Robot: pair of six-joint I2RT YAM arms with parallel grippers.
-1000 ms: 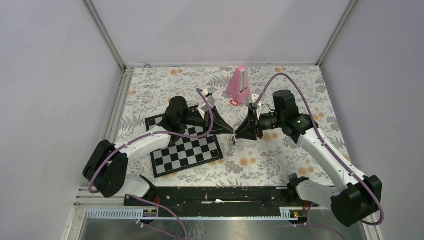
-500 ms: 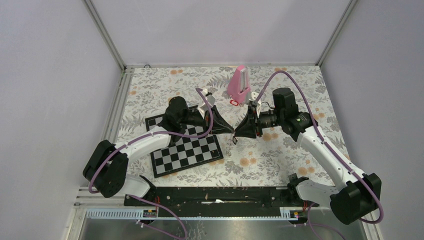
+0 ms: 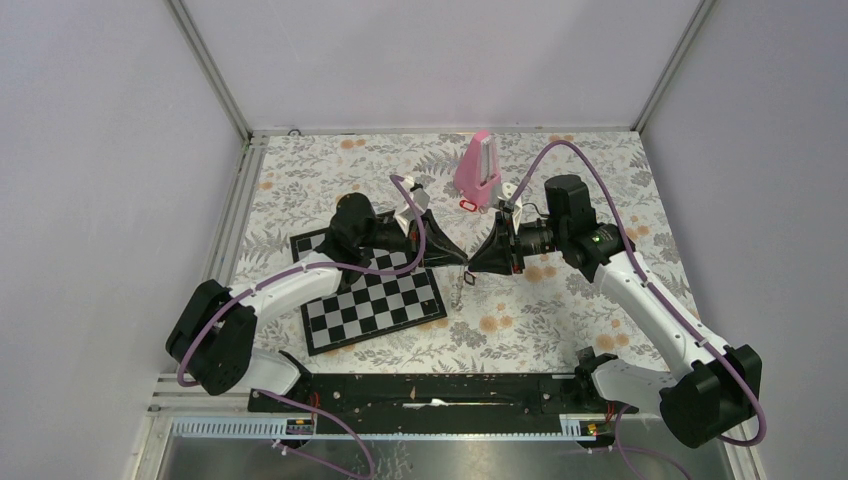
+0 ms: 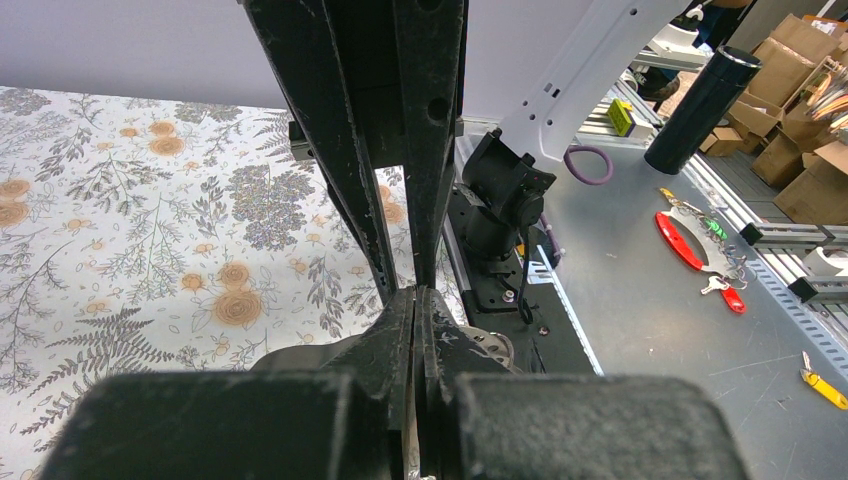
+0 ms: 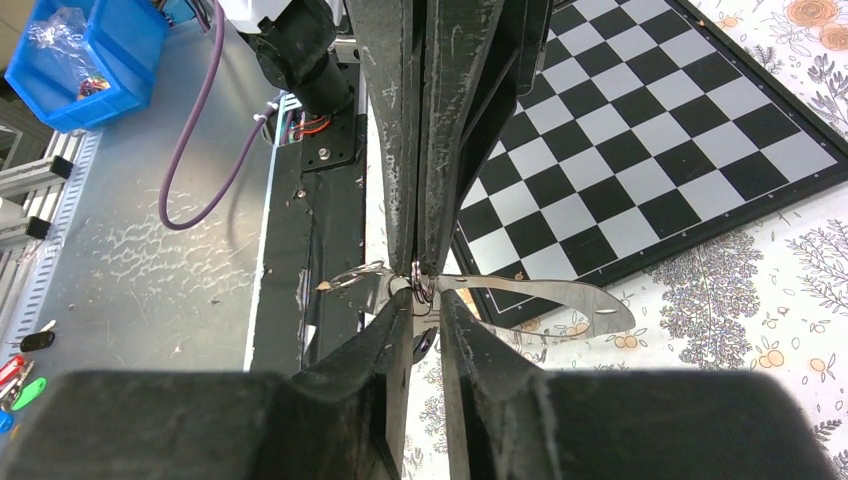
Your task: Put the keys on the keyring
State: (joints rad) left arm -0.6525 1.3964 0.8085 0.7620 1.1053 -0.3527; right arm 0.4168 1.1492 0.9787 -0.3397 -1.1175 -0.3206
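1. Red-headed key (image 3: 465, 206): one, lying near the table's far edge, just beside the base of the one pink metronome (image 3: 478, 168).
2. Keyring (image 5: 560, 302): one pale loop, held above mid-table where both claws' tips meet.
3. Left gripper (image 4: 414, 300): arm extended level toward the right edge. Jaws are pressed together and their contents are hidden.
4. Right gripper (image 5: 421, 315): arm extended level toward the left edge. Jaws are slightly open around the keyring.
5. Chessboard (image 3: 370, 292): one, toward the near-left corner.

Left tool (image 3: 464, 259) and right tool (image 3: 471, 263) bar the middle; metronome (image 3: 477, 170) behind; chessboard (image 3: 372, 300) left; table (image 3: 580, 330) open right.
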